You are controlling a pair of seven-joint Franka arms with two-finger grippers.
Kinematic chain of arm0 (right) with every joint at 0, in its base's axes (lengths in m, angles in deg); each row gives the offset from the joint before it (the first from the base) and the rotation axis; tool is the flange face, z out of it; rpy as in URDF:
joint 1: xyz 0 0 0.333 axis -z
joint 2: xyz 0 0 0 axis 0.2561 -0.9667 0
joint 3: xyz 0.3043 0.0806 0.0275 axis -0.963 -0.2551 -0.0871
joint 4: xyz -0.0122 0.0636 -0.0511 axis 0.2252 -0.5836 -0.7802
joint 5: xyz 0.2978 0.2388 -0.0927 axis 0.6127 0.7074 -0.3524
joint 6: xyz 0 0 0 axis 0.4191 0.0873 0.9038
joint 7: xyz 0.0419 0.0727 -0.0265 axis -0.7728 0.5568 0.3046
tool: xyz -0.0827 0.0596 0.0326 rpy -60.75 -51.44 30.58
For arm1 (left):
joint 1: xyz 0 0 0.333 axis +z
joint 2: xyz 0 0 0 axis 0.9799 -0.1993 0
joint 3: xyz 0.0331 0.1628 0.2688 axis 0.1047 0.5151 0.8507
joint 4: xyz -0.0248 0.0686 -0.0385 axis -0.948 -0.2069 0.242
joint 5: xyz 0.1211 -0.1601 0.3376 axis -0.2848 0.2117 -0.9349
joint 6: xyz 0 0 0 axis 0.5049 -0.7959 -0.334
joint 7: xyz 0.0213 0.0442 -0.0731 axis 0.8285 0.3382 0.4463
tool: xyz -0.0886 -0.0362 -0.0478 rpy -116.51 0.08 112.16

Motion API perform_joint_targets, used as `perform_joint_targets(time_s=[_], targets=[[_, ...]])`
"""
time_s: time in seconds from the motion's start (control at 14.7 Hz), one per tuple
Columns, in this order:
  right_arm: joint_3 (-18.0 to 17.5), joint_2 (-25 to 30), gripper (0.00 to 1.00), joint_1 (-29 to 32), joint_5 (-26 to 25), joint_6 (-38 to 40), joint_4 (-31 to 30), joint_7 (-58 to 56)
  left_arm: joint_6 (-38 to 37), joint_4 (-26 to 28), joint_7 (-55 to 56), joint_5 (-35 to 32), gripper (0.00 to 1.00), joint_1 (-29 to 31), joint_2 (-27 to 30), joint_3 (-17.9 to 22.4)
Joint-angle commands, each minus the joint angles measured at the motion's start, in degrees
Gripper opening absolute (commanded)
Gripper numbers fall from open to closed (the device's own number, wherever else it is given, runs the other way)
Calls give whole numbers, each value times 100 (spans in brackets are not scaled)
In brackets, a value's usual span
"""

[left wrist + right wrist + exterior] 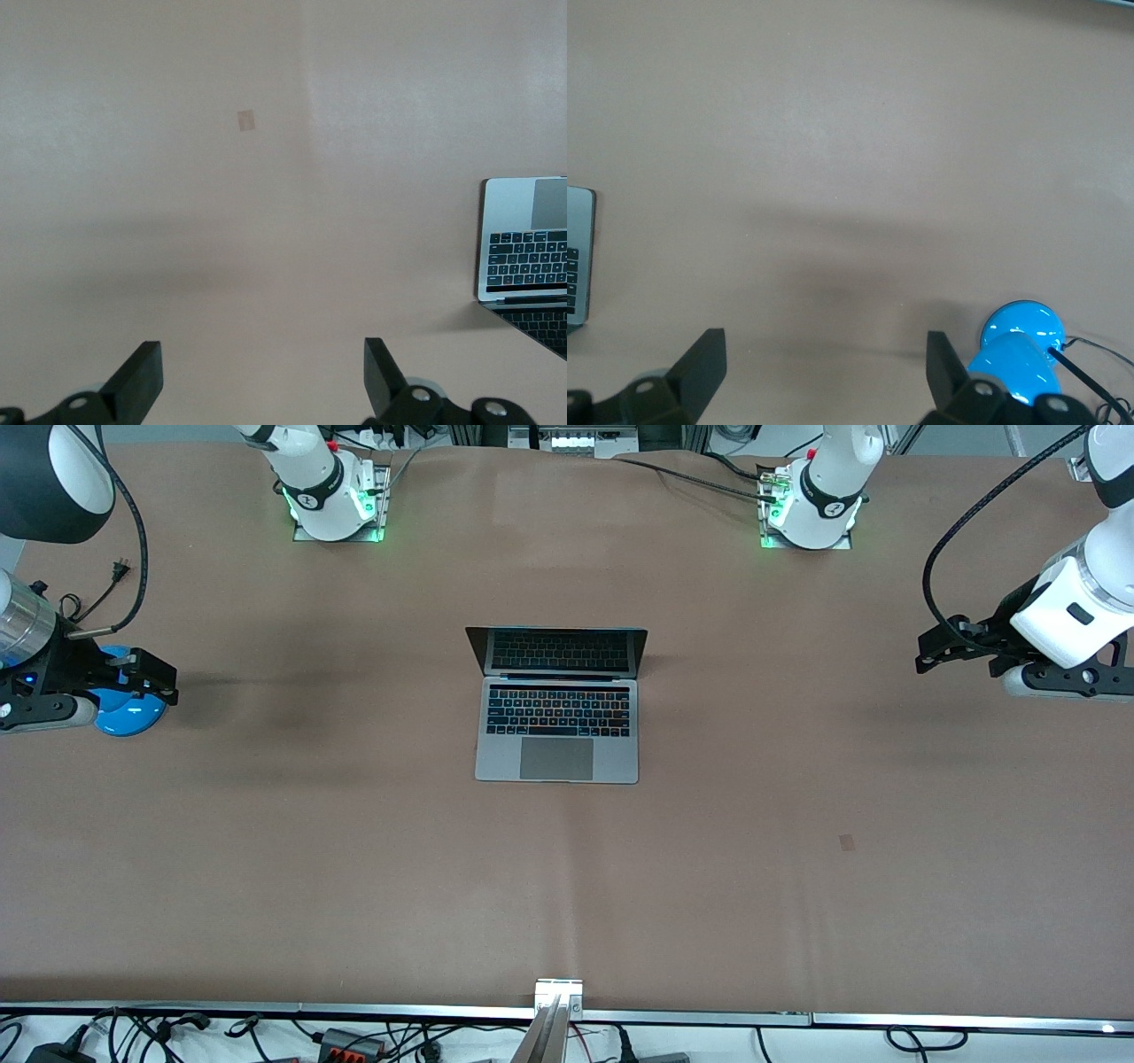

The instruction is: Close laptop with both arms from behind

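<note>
Front view
Laptop: thin silver-grey rectangular laptop [556, 731] with black keyboard and large grey trackpad, lying open at the middle of the brown cloth-covered table [354, 868], dark screen standing up on the edge toward the robots' bases.
Right gripper: black two-finger right gripper [159, 682] hanging over the right arm's end of the table, well apart from the laptop, above a glossy blue rounded object [131, 710]; finger spacing not showing clearly here.
Left gripper: black two-finger left gripper [930, 657] hanging over the left arm's end of the table, well apart from the laptop, touching nothing.
Marking: small darker brown square patch [848, 841] lying on the cloth, nearer to the front camera than the laptop, toward the left arm's end.

Left wrist view
Fingers: two black fingers [140, 379] standing spread wide, gripping nothing, bare cloth showing between them.
Laptop: keyboard, trackpad and part of the screen showing at the frame edge [524, 239], well apart from the gripper.
Patch: brown square [246, 120] lying on the cloth.

Right wrist view
Fingers: two black fingers [700, 367] standing spread wide, gripping nothing.
Laptop: only a silver strip with a few black keys showing at the frame edge.
Blue object: sitting on the cloth just beside one finger [1017, 350], thin black cable [1090, 381] running past it.
</note>
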State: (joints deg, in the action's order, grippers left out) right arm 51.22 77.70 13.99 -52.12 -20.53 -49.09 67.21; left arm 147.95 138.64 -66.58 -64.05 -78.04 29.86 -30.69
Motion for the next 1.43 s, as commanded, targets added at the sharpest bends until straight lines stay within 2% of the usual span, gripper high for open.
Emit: perform_joint_targets(time_s=[0.0,0.61,0.75,1.02,1.09,1.29,1.36], targets=[[-19,-8,100,24,29,36,49,32,-1,-103,-114,11,100,24,-44,-23],[-46,-8,100,-29,64,264,199,58,-9,-112,-105,20,100,41,-44,-14],[-2,-17,100,49,493,290,190,111,-27,-331,-53,11,100,50,-87,-23],[-2,-17,100,111,522,422,181,15,-62,-411,-26,20,100,50,-202,-14],[-2,-17,88,94,522,431,181,40,-71,-402,-26,11,100,50,-219,-23],[-37,10,35,50,486,562,199,85,-88,-411,-35,-111,100,15,-501,-23],[-37,10,24,50,486,606,199,85,-88,-411,-35,-199,100,6,-501,-32]])
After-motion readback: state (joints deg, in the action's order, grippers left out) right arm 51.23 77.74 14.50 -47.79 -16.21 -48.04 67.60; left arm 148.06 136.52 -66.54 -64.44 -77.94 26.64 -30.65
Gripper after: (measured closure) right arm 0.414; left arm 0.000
